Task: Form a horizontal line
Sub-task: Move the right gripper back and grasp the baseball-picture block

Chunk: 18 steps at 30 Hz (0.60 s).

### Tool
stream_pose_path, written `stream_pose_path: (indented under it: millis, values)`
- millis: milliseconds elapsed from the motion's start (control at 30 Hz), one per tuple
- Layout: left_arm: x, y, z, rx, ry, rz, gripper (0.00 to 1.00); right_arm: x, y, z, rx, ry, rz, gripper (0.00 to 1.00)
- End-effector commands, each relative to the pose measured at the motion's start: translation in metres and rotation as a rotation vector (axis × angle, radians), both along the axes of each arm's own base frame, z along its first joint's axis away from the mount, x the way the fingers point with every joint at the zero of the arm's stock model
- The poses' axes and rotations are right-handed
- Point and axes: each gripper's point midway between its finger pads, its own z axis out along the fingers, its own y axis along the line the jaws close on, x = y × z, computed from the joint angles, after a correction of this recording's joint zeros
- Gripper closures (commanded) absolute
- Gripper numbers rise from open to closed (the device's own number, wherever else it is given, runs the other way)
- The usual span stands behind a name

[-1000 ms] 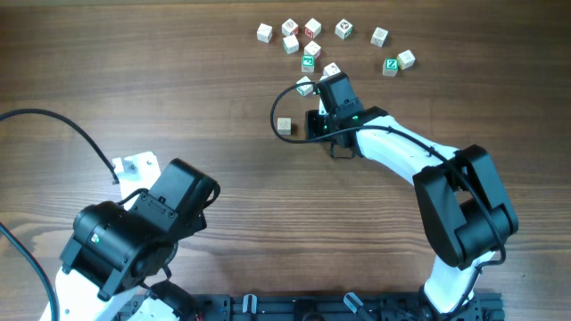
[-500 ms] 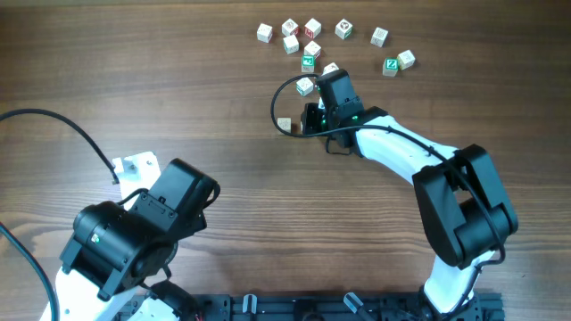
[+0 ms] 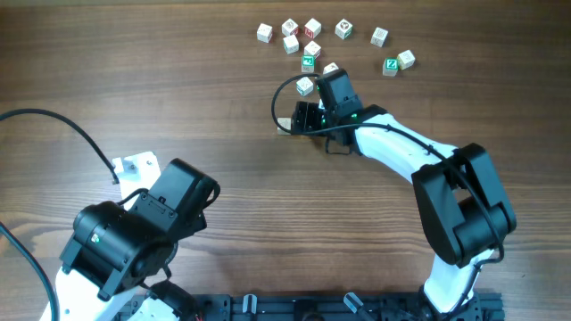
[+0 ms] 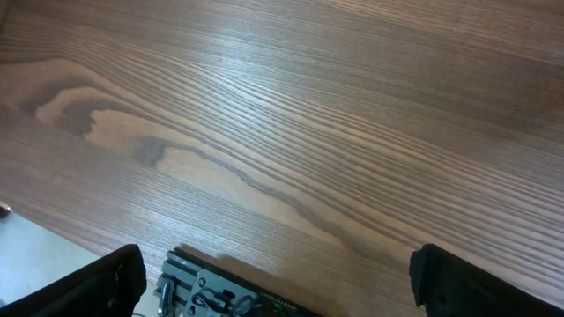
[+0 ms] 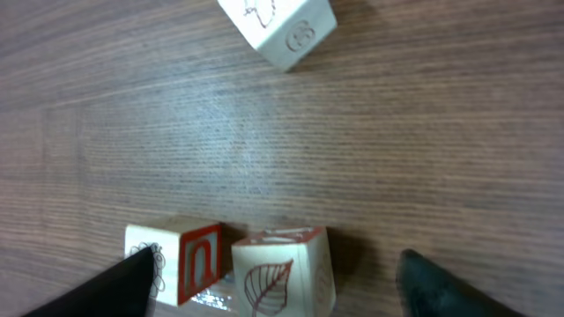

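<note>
Opening right gripper point(image 3: 299, 119) wider versus a second ago, holding it spread wide and gripping nothing, straddling red-trimmed cube point(image 5: 181, 260) and leaf cube point(image 5: 282, 277) side by side between its fingers point(image 5: 110, 299), likely mid row-building, next needing a third cube fetched alongside.

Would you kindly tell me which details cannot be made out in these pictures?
Overhead: the right end effector covers most of the nearest cube; the far cubes are too small to read.
Right wrist: the bottom edge cuts off the leaf cube and red-trimmed cube; the top edge cuts the upper cube.
Left wrist: the bottom edge cuts off the fingers of the left end effector.
</note>
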Motion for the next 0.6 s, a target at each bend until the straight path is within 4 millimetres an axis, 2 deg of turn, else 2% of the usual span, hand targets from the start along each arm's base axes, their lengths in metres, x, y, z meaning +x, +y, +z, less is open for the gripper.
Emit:
stream_pose_path:
  millis: [0, 133, 267, 333, 400, 467, 500, 567]
  values:
    - [0.001, 0.003, 0.000, 0.012, -0.009, 0.016, 0.00, 0.017, 0.000, 0.045, 0.032, -0.063, -0.016, 0.00]
    - [0.001, 0.003, 0.000, 0.012, -0.009, 0.016, 0.00, 0.028, -0.021, 0.104, -0.029, -0.065, -0.070, 0.01]
    - [0.001, 0.003, 0.000, 0.012, -0.009, 0.016, 0.00, 0.038, -0.036, 0.153, -0.130, -0.118, -0.091, 0.01]
    - [0.001, 0.003, 0.000, 0.012, -0.009, 0.016, 0.00, 0.052, -0.047, 0.170, -0.193, -0.199, -0.102, 0.01]
    - [0.001, 0.003, 0.000, 0.012, -0.009, 0.016, 0.00, 0.061, -0.047, 0.166, -0.248, -0.241, -0.031, 0.00]
    - [0.001, 0.003, 0.000, 0.012, -0.009, 0.016, 0.00, 0.078, -0.058, 0.142, -0.303, -0.239, 0.022, 0.01]
    - [0.001, 0.003, 0.000, 0.012, -0.009, 0.016, 0.00, 0.086, -0.060, 0.124, -0.295, -0.217, 0.063, 0.01]
    - [0.001, 0.003, 0.000, 0.012, -0.009, 0.016, 0.00, 0.096, -0.056, 0.093, -0.239, -0.188, 0.161, 0.01]
